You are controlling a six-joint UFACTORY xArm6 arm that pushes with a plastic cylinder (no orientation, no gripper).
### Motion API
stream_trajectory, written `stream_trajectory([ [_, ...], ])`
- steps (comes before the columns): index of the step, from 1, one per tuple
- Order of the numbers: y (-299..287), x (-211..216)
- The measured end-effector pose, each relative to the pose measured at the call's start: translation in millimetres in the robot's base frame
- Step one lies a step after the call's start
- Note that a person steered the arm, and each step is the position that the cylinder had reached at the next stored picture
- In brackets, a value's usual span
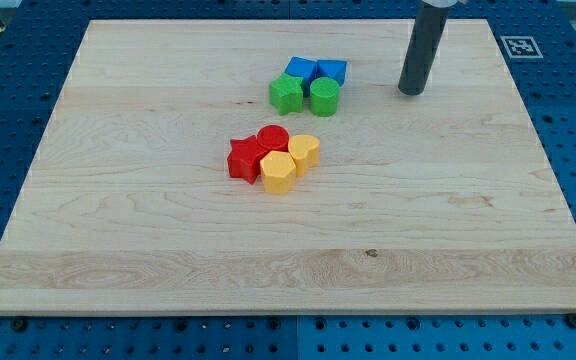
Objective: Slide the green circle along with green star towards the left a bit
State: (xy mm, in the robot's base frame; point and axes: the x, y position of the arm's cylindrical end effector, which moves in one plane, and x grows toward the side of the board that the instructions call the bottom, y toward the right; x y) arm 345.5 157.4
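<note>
The green circle and the green star sit side by side on the wooden board, above the view's middle, the star on the left. They touch two blue blocks behind them. My tip rests on the board to the right of the green circle, a clear gap away, touching no block.
A blue cube and another blue block lie just above the green pair. Lower down a cluster holds a red star, a red circle, a yellow hexagon and a yellow block.
</note>
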Motion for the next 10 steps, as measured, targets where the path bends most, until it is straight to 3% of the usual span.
stream_trajectory([
  [2,-67,1],
  [7,-77,16],
  [10,-150,-12],
])
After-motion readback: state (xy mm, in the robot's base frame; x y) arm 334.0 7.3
